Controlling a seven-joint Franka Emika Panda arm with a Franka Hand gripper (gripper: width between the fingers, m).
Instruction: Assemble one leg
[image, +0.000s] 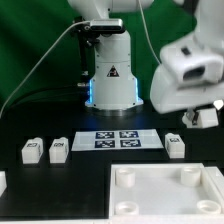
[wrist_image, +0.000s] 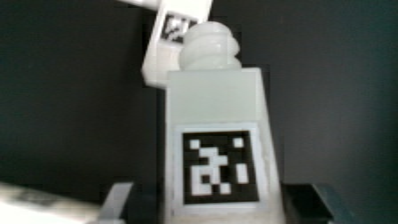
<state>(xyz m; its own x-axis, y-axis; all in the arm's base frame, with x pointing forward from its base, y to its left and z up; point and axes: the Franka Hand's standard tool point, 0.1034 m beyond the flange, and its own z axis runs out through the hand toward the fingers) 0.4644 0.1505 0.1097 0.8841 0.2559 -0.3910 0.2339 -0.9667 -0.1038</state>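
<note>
And the leg (wrist_image: 214, 120) is off the table. In the wrist view it fills the frame, with the gripper (wrist_image: 214, 203) closed on its tagged body, dark fingers (wrist_image: 112, 203) flanking it on either side and the threaded tip (wrist_image: 214, 45) pointing away from the palm. So the pick-up looks done. What's left, I'd say, is the carry to the square board (image: 160, 197), which lies nearer the camera than the marker board (image: 122, 138), then seating the leg in one of its round sockets (image: 125, 176). The sockets in view look empty. The spare legs (image: 58, 149) wait on the table, two to the exterior view's left of the marker board and one just off its right end. The arm hangs raised to the exterior view's right of the marker board, hand pointing down and clear of the table.
</note>
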